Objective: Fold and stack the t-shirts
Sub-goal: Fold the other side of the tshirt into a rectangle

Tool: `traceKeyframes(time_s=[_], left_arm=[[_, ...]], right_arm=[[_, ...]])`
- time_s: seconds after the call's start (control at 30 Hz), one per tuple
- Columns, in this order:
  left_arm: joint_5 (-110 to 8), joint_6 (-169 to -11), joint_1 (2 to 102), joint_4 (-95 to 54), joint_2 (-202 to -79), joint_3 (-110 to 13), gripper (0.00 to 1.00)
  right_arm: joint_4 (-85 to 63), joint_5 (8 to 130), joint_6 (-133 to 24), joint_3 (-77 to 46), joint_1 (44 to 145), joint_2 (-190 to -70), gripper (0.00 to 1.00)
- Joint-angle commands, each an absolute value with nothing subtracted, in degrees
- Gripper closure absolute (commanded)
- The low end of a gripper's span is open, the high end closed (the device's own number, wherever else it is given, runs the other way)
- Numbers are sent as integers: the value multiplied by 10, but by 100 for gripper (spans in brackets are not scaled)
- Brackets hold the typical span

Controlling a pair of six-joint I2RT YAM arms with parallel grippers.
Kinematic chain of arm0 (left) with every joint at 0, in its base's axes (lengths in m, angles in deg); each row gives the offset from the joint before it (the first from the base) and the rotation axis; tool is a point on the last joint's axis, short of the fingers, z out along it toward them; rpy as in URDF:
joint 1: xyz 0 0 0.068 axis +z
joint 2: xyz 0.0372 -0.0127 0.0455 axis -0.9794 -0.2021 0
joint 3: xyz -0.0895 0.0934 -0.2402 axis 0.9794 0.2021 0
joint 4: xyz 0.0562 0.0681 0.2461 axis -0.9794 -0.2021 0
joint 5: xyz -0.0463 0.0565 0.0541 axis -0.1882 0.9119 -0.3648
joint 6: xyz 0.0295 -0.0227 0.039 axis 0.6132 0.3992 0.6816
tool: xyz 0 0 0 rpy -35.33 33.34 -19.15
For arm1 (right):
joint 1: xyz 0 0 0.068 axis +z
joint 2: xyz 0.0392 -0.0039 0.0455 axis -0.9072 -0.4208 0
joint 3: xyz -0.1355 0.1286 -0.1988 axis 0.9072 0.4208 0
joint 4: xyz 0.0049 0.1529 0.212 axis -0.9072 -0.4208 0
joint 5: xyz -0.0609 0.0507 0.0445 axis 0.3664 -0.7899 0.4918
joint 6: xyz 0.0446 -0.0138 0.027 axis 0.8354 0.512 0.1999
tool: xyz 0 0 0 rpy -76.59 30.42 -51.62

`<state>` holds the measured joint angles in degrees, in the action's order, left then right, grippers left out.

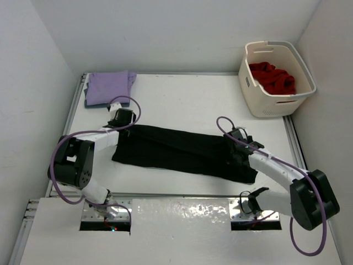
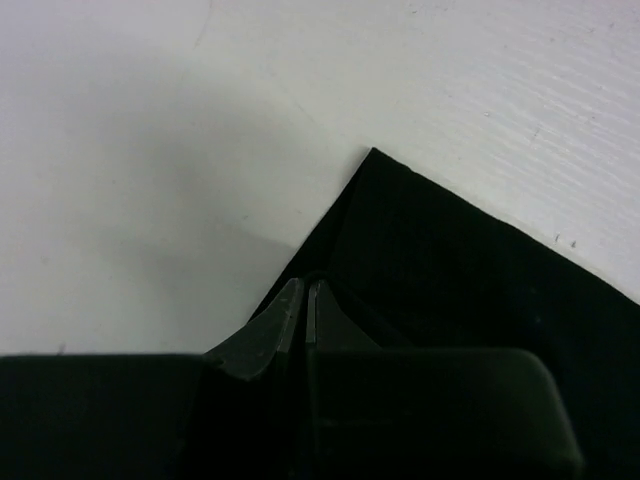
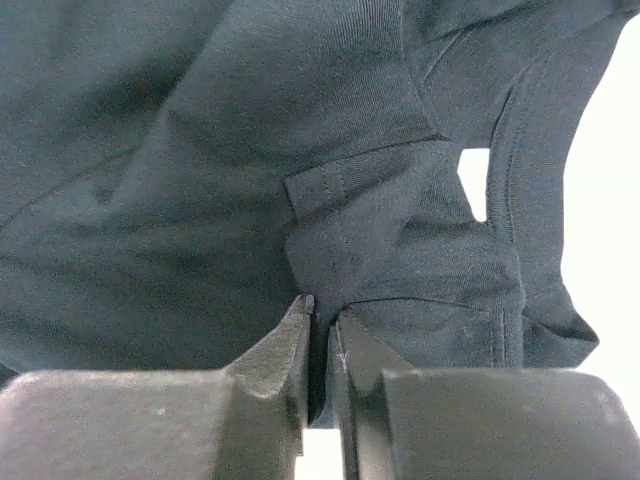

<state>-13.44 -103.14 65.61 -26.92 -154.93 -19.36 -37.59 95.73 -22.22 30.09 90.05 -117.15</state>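
Grippers clamp both ends of the black t-shirt (image 1: pixel 182 152) — left gripper (image 2: pixel 303 300) on the corner far from the basket (image 1: pixel 270 106), right gripper (image 3: pixel 322 325) on a bunched fold at the end nearest it. From overhead, dark cloth swallows the fingertips. Both arms reach low, elbows bowed outward.

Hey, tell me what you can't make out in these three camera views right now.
Top view: the lavender t-shirt covers the shirt beneath; only a bluish edge shows.
Top view: the basket wall hides much of the red t-shirt.
Top view: the wrists hide the fingertips of the left tool and right tool.
Left wrist view: the tool's body and the frame edges cut off the black t-shirt.
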Motion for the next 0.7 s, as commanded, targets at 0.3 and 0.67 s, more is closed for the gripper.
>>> traceKeyframes(time_s=[0.3, 0.67], left_arm=[[-61, -1161, 655, -442, -1506, -248, 0], [-141, -1102, 577, -366, -1496, -312, 0]], right_arm=[[-476, 1031, -278, 234, 907, -1079, 33], [-401, 1019, -281, 213, 871, -1172, 28]])
